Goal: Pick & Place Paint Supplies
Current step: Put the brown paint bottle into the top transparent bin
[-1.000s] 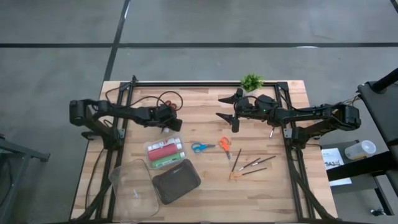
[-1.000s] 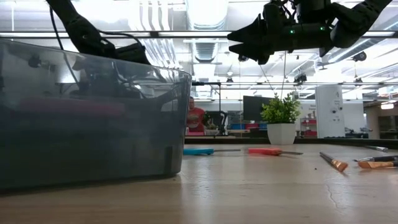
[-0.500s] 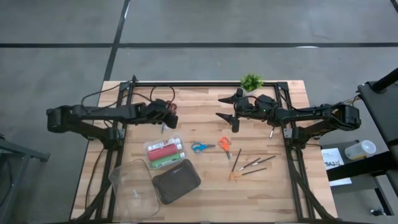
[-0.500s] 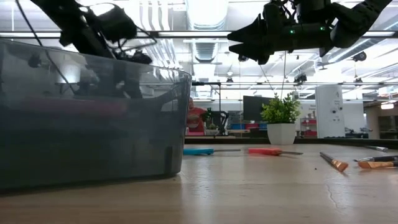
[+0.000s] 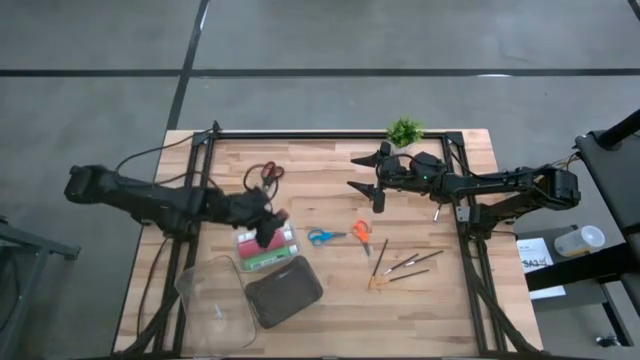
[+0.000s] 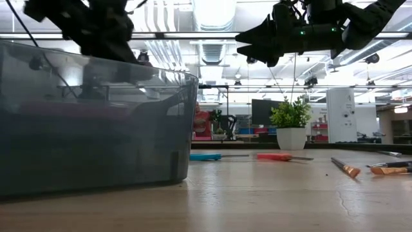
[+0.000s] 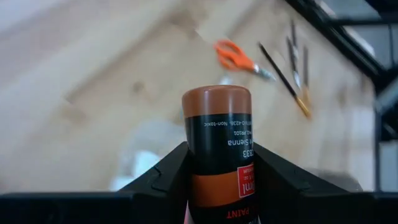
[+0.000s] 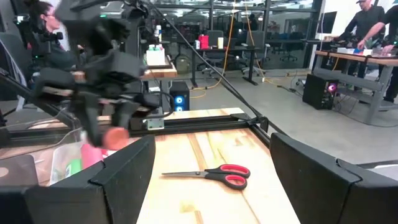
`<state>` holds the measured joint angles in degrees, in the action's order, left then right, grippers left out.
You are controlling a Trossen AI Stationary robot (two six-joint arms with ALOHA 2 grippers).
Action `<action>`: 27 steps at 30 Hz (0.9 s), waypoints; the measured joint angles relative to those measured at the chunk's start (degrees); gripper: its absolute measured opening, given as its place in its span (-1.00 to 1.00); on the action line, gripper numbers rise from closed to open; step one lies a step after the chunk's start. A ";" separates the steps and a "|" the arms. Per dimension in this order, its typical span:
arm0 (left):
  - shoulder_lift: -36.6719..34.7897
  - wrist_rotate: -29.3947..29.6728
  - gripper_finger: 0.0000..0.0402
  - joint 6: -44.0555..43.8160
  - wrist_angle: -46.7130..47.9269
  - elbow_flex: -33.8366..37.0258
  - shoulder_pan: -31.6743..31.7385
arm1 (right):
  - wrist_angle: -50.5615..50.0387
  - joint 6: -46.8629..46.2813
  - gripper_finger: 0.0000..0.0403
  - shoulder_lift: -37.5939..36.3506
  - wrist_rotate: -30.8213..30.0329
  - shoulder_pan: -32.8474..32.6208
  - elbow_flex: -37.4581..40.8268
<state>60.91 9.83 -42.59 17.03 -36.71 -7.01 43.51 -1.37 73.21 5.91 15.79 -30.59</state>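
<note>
My left gripper (image 5: 268, 226) is shut on a small paint tube (image 7: 217, 149) with a black label and a brown-orange cap, just above a small clear box (image 5: 238, 238) that holds a red tube (image 5: 254, 241) and a green tube (image 5: 263, 262). My right gripper (image 5: 354, 174) is open and empty above the table's far middle. Red scissors (image 5: 268, 172), blue scissors (image 5: 321, 237), orange scissors (image 5: 362, 232) and several thin brushes (image 5: 402, 265) lie flat on the table. My left gripper pinches the tube's body (image 7: 205, 186) between its two fingers, one on each side. The cap end (image 7: 217, 102) sticks out beyond the fingertips, along the fingers. The tube is lifted clear, above the small clear box.
A large clear plastic box (image 5: 213, 300) and a dark grey case (image 5: 285, 291) stand near the front left. The box fills the left of the low view (image 6: 96, 122). A small potted plant (image 5: 404, 131) stands at the far edge. Black frame rails run along both sides.
My left gripper has gone toward the table's near edge, from beside the red scissors to above the small clear box with the tubes. The red scissors now show in the open. My right arm has kept still.
</note>
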 joint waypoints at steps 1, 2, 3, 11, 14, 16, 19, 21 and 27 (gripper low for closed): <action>0.04 0.08 -0.28 -0.82 0.19 0.00 -1.51 | -0.01 -0.03 0.54 0.00 0.00 0.00 0.00; 0.06 0.45 -0.28 -1.57 0.38 0.00 -2.88 | -0.01 -0.09 0.54 0.00 0.01 0.00 0.01; 0.08 0.78 -0.28 -2.11 0.86 0.00 -4.14 | -0.01 -0.09 0.54 0.00 0.01 0.02 0.02; 0.41 2.66 -0.28 -4.39 4.27 0.00 -9.82 | -0.01 -0.07 0.54 0.00 0.00 0.00 0.01; 1.47 2.83 -0.28 -4.42 4.76 0.02 -10.44 | -0.01 0.00 0.54 0.00 0.00 0.00 0.00; 2.78 2.81 -0.28 -4.49 5.21 0.02 -11.00 | -0.02 -0.07 0.54 0.00 0.00 0.00 0.02; 5.53 2.57 -0.28 -5.92 5.85 0.02 -11.51 | -0.10 0.00 0.54 0.00 0.00 0.00 0.02; 7.32 2.29 -0.28 -6.79 5.89 -0.05 -11.62 | -0.10 -0.09 0.54 0.00 0.00 0.00 0.02; 11.07 -0.69 -0.29 -7.27 5.75 -0.05 -11.71 | -0.12 -0.02 0.54 0.00 0.00 -0.02 0.02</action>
<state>71.98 9.14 -49.86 22.77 -36.76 -18.72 43.40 -1.39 73.21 5.91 15.77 -30.57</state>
